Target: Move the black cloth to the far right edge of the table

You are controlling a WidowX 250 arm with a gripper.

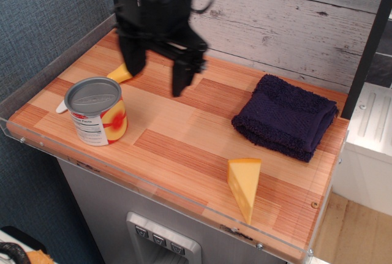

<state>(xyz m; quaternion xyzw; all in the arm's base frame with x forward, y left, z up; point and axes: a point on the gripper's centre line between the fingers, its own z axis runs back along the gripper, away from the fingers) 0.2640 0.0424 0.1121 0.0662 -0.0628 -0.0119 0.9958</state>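
Note:
The black cloth [286, 117] is a folded, fluffy, very dark navy towel lying flat at the right end of the table [184, 126], close to the right rim. My gripper [155, 78] hangs open and empty above the table's back left, far to the left of the cloth. Its two black fingers [179, 79] point down, spread wide apart. It is blurred by motion.
A tin can [96, 111] stands at the front left. A yellow-handled utensil [120, 73] lies behind it, partly hidden by my gripper. A cheese wedge [244, 186] stands near the front edge. A black post [122, 0] rises at the back left; a clear rim edges the table.

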